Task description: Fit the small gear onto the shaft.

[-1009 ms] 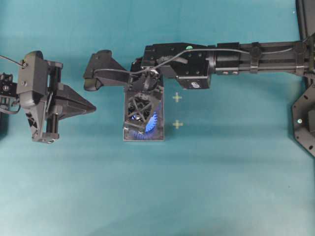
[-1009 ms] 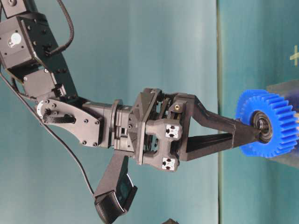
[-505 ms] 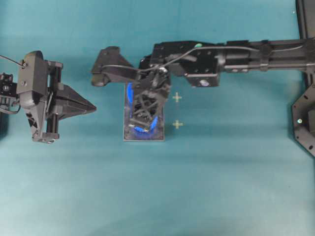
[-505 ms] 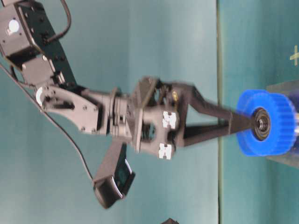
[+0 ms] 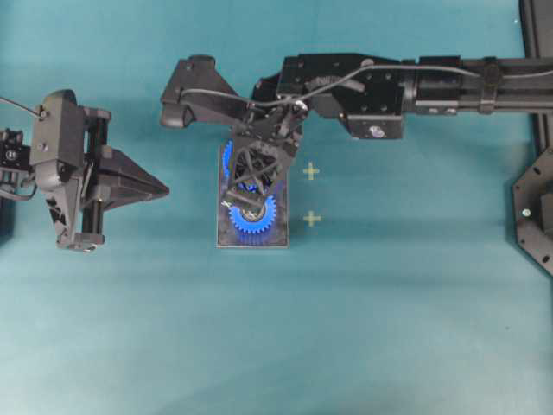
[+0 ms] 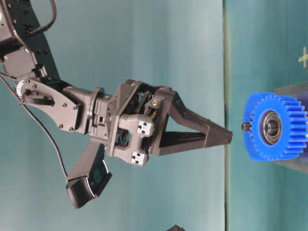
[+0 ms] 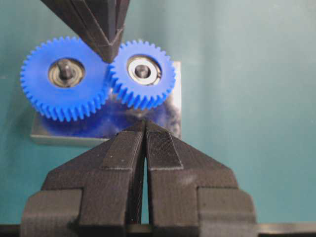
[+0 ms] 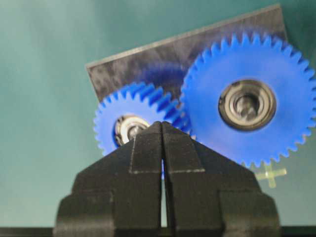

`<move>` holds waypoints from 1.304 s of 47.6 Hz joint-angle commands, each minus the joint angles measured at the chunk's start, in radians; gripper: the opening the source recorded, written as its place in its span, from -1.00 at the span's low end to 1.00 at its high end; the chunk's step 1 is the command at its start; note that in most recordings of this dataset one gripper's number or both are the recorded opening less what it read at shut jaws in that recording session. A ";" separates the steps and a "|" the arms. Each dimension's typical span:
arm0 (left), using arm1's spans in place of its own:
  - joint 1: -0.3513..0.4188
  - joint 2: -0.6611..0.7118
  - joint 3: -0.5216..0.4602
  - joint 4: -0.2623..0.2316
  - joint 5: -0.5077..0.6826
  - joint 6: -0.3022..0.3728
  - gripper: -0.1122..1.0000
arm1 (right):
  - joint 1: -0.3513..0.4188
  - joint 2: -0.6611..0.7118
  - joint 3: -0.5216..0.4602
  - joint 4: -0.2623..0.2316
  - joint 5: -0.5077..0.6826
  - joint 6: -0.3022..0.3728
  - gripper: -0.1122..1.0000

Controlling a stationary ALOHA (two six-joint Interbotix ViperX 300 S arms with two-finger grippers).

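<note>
I see the small gear (image 7: 142, 74) seated flat on the plate (image 7: 168, 116), with the shaft (image 7: 142, 70) showing as a pin end in the middle of its bearing ring. Its teeth mesh with the big gear (image 7: 64, 78), which sits at its 9 o'clock in my left wrist view. In the overhead view the small gear (image 5: 253, 213) lies at the 6 o'clock end of the plate (image 5: 278, 242), the big gear (image 5: 230, 161) toward 12 o'clock, mostly hidden under the right arm.

My right gripper (image 6: 230, 137) has its jaws pressed together with nothing between them. From table level it hangs clear of the gears, its tip at 9 o'clock from the small gear (image 6: 275, 126), with open air between them. In the right wrist view the closed fingers (image 8: 148, 153) cover part of the small gear (image 8: 129, 123).

My left gripper (image 5: 164, 187) is also closed and empty, parked well apart at 9 o'clock from the plate, its tip pointing at it. Two pale cross marks (image 5: 311, 171) lie on the mat just at 3 o'clock from the plate.
</note>
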State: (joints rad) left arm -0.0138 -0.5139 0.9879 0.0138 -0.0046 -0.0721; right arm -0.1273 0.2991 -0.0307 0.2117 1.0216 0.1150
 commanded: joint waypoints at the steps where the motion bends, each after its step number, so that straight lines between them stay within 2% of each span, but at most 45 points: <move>1: 0.000 -0.005 -0.009 0.003 -0.009 -0.002 -0.80 | 0.002 -0.017 -0.017 0.002 -0.006 0.009 -0.80; 16: 0.000 -0.003 -0.008 0.002 -0.009 -0.002 -0.80 | 0.003 0.031 0.054 0.002 -0.026 0.009 -0.80; 27: 0.000 0.005 -0.012 0.003 -0.009 -0.002 -0.80 | 0.003 0.009 0.130 0.002 -0.066 0.020 -0.80; 36: 0.000 0.014 -0.014 0.002 -0.009 -0.002 -0.80 | 0.014 -0.029 0.195 0.005 -0.072 0.074 -0.80; 44: 0.000 0.011 -0.015 0.003 -0.009 -0.002 -0.80 | 0.098 -0.114 0.229 0.011 -0.046 0.129 -0.80; 49: 0.000 0.012 -0.015 0.002 -0.009 -0.002 -0.80 | 0.114 -0.153 0.225 0.005 -0.040 0.156 -0.80; 52: 0.000 0.014 -0.015 0.003 -0.011 -0.002 -0.80 | 0.094 -0.164 0.212 -0.005 -0.044 0.158 -0.80; 62: 0.000 0.015 -0.015 0.002 -0.009 -0.002 -0.80 | 0.041 -0.126 0.143 -0.075 -0.084 0.156 -0.80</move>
State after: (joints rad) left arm -0.0138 -0.4955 0.9894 0.0138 -0.0061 -0.0721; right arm -0.0782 0.1795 0.1580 0.1580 0.9541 0.2577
